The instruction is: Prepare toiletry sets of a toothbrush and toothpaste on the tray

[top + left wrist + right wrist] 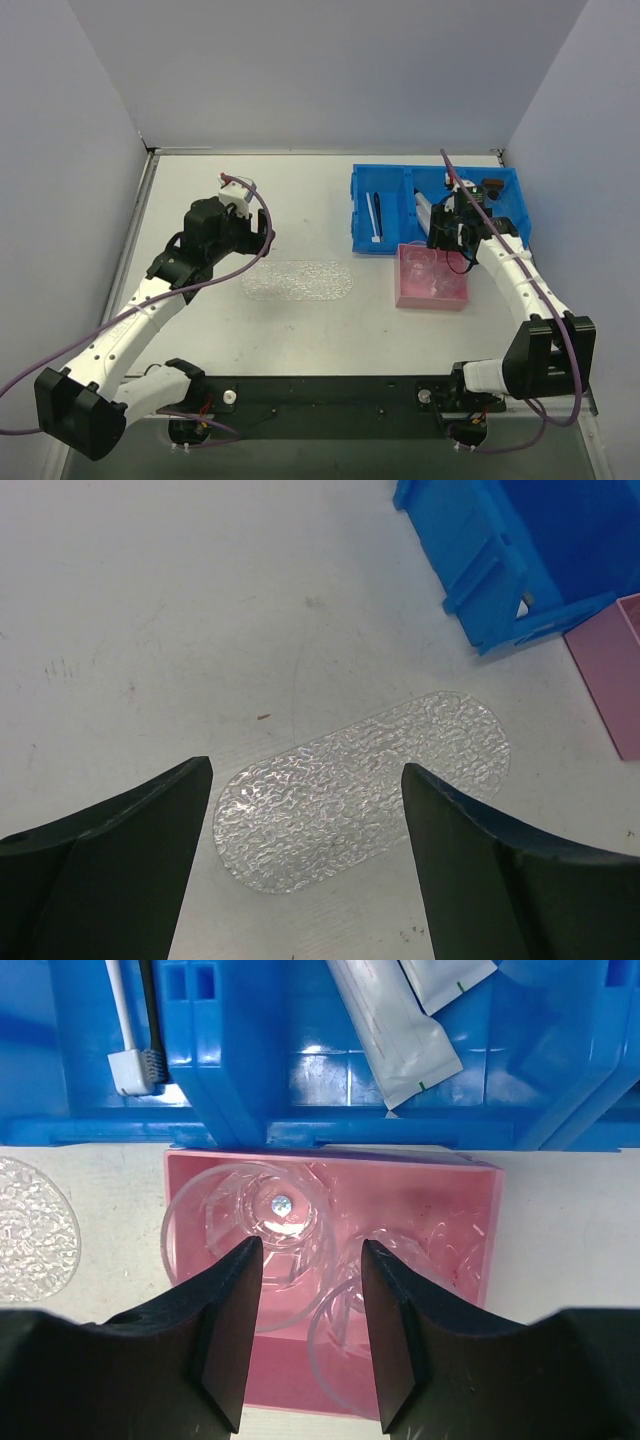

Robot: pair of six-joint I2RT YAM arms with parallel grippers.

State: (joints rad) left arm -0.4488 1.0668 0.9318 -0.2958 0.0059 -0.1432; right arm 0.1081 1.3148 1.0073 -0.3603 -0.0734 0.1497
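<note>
The white table (250, 190) is closed in by grey walls at the left, top and right of the overhead frame, with wide bare surface across its left half and along the top. The blue bin (395, 230) sits at upper right, close to the right wall. The pink box (399, 280) is pressed against the bin's lower edge and holds clear cups (200, 1230). The tray (297, 280) lies flat at the centre, its long axis running left to right. Its right end is near the pink box, with a strip of bare table between them. The left gripper (307, 770) hovers over the tray's left end, jaws wide apart and holding nothing, with free table on all sides. The right gripper (310, 1250) hangs over the pink box, jaws apart above the cups, in tighter room near the bin's wall. The white toothbrush (118, 1010) and black toothbrush (150, 990) lie together in the bin's left compartment. Two toothpaste (395, 1030) tubes lie in the next one.
</note>
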